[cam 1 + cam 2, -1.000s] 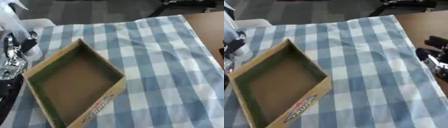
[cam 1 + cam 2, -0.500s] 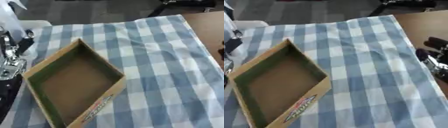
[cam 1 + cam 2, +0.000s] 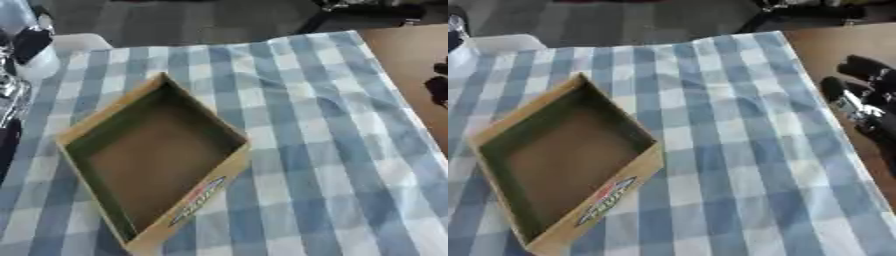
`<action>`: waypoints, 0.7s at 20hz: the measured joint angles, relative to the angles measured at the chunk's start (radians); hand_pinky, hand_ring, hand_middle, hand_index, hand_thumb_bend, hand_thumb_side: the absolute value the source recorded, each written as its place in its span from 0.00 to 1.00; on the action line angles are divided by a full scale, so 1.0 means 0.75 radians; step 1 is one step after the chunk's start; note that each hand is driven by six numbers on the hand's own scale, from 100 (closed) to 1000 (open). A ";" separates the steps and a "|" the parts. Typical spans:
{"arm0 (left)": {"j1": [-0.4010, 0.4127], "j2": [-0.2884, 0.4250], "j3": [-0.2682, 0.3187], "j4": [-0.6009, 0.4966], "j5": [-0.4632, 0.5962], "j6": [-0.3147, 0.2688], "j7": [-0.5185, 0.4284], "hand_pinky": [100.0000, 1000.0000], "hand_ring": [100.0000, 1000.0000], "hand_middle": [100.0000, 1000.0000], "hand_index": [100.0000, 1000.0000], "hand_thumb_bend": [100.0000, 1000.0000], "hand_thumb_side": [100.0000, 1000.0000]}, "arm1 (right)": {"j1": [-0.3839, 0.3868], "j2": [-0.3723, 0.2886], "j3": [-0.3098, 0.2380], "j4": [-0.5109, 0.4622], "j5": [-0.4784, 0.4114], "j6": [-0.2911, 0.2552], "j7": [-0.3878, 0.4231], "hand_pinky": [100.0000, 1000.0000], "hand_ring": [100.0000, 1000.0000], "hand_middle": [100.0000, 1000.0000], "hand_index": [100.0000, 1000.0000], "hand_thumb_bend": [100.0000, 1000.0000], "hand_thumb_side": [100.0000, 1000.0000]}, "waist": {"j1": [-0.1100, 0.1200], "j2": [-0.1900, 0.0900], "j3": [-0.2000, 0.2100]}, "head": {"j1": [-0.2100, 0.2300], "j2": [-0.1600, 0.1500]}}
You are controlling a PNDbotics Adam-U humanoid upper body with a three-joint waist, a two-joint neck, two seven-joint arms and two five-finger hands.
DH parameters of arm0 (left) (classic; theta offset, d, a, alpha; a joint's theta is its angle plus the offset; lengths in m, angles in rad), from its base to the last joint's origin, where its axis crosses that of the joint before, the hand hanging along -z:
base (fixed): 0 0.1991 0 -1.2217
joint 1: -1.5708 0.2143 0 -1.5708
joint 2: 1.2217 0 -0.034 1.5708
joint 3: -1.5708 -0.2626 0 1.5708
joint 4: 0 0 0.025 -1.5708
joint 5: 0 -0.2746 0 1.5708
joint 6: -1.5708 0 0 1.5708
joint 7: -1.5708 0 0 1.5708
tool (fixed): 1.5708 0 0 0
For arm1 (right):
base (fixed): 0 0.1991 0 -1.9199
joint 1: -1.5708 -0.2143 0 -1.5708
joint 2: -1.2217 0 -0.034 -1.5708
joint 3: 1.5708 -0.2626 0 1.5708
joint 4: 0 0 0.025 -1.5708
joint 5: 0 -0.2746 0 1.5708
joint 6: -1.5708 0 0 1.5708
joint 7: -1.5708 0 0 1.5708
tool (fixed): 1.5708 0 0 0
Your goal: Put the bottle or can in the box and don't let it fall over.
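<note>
A shallow cardboard box (image 3: 157, 160) sits left of centre on a blue and white checked cloth (image 3: 341, 165), turned so that one corner points to the upper middle of the frame and another to the bottom edge. You can see straight down into it: its brown floor is bare, with nothing inside, and its inner walls look dark green. The outer wall facing the lower right carries a printed label too blurred to read. At the upper left of the left eye view your left hand (image 3: 31, 45) shows, black with silver parts, beside and against a pale, clear bottle (image 3: 35, 62) that it holds up in the air by the left edge of the cloth, outside the box and near its upper left wall. A dark part of the hand lies across the bottle's upper end, with the fingers curled round it. The bottle appears upright, though only part of it shows. At the right edge of the right eye view your right hand (image 3: 859, 100) rests over a brown table (image 3: 815, 45) beside the cloth, well apart from the box, its dark fingers relaxed and spread, holding nothing.
</note>
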 measured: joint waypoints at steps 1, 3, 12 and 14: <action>0.005 0.000 -0.012 -0.036 0.014 0.014 -0.014 0.87 0.56 0.04 0.11 0.00 0.00 | 0.004 0.000 0.000 0.000 -0.003 0.000 0.000 0.96 0.88 0.88 0.89 0.30 0.24 | -0.003 -0.019 0.007 | -0.005 0.013; 0.018 -0.001 -0.037 -0.115 0.049 0.046 -0.043 0.87 0.57 0.04 0.11 0.00 0.00 | 0.013 0.000 0.000 0.000 -0.009 0.000 0.000 0.96 0.88 0.88 0.89 0.30 0.23 | -0.004 -0.053 0.020 | -0.014 0.037; 0.135 -0.060 -0.154 -0.449 0.211 0.178 -0.127 0.87 0.57 0.06 0.13 0.00 0.00 | 0.034 0.000 0.000 0.000 -0.027 0.002 -0.002 0.96 0.88 0.88 0.89 0.30 0.23 | -0.003 -0.112 0.046 | -0.053 0.104; 0.179 -0.084 -0.188 -0.501 0.221 0.172 -0.144 0.87 0.57 0.06 0.13 0.00 0.00 | 0.033 0.000 0.000 0.000 -0.029 0.002 -0.002 0.96 0.88 0.88 0.89 0.30 0.23 | 0.001 -0.115 0.046 | -0.058 0.105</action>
